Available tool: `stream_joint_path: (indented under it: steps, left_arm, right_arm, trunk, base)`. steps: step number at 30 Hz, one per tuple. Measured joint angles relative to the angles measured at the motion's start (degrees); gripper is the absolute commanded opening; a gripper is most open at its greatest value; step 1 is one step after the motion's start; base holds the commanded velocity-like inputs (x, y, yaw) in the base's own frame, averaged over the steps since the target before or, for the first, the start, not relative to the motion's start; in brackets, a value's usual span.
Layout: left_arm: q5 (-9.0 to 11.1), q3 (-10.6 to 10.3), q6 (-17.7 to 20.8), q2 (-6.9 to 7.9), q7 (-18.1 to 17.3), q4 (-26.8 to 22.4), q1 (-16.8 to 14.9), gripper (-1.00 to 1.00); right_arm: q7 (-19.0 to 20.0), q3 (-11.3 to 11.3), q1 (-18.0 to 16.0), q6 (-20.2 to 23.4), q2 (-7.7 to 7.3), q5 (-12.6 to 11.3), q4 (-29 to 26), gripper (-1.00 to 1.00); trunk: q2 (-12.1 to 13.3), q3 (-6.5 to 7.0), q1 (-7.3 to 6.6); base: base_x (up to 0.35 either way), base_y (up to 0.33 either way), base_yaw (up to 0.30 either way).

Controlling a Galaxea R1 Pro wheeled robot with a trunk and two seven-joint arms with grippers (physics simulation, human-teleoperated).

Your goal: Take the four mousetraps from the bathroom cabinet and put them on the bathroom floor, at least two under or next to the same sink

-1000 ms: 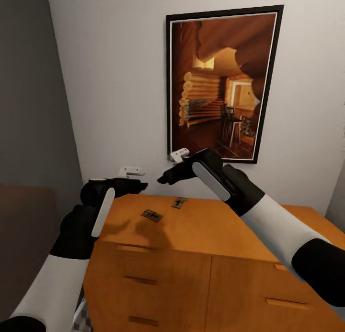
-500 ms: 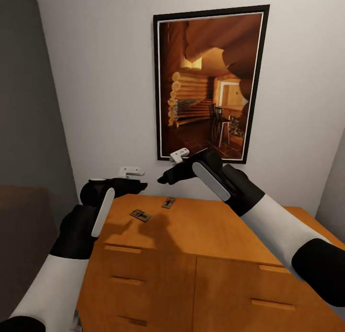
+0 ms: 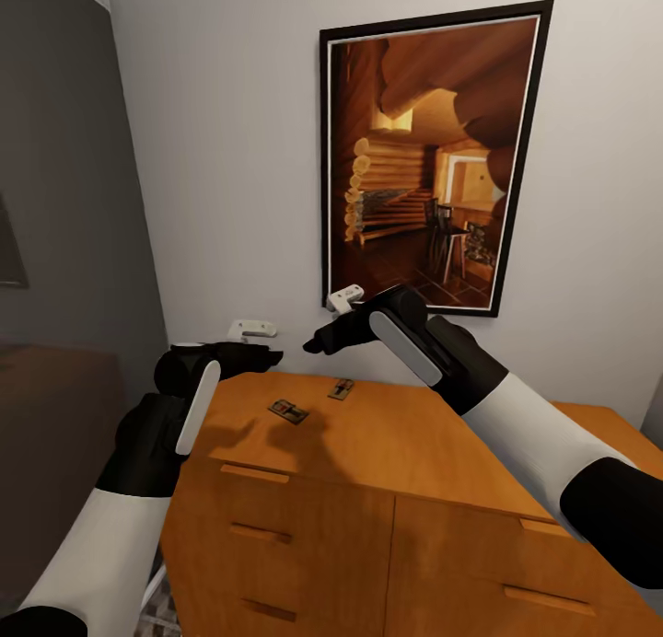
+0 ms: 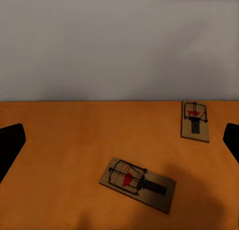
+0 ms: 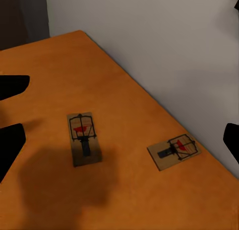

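Two mousetraps lie flat on the orange-brown cabinet (image 3: 368, 453), near its back left corner: one (image 3: 288, 411) closer to me, the other (image 3: 342, 389) by the wall. Both arms hover above that corner. My left gripper (image 3: 264, 356) is open, with nothing between its fingers. In the left wrist view its fingertips (image 4: 10, 145) stand far apart, and the two mousetraps (image 4: 137, 182) (image 4: 195, 121) lie ahead of them. My right gripper (image 3: 313, 345) is also open and empty, hanging over the same mousetraps (image 5: 83, 135) (image 5: 175, 150).
A large framed picture (image 3: 428, 158) hangs on the white wall behind the cabinet. Two small white parts of my arms stick out just above the cabinet top. A dark grey wall (image 3: 64, 204) stands at the left. Drawer fronts with tab handles (image 3: 250, 473) face me.
The whole view has shifted, so the camera moved: picture and cabinet sit further right than half a second ago. Cabinet and mousetraps keep their places relative to one another.
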Motion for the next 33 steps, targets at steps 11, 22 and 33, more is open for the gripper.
stream_joint_path:
  steps: [11,22,33]
  left_arm:
    - [0.02,0.14,-0.02,0.22,0.04,1.02,0.0,1.0]
    - [-0.13,0.7,-0.2,3.81,-0.03,5.61,0.0,1.0]
    - [-0.19,0.94,-0.22,4.83,0.0,6.19,0.0,1.0]
  right_arm:
    - [0.25,0.14,0.0,-0.02,0.73,-0.22,0.45,1.0]
    - [0.58,0.46,0.0,-0.03,3.18,0.09,20.51,1.0]
    - [0.82,0.53,0.0,-0.03,4.09,0.11,23.21,1.0]
  trunk:
    - [0.0,0.0,0.0]
    - [0.0,0.0,0.0]
    - [0.0,0.0,0.0]
  base:
    - [0.0,0.0,0.017]
    - [0.0,0.0,0.001]
    - [0.0,0.0,0.0]
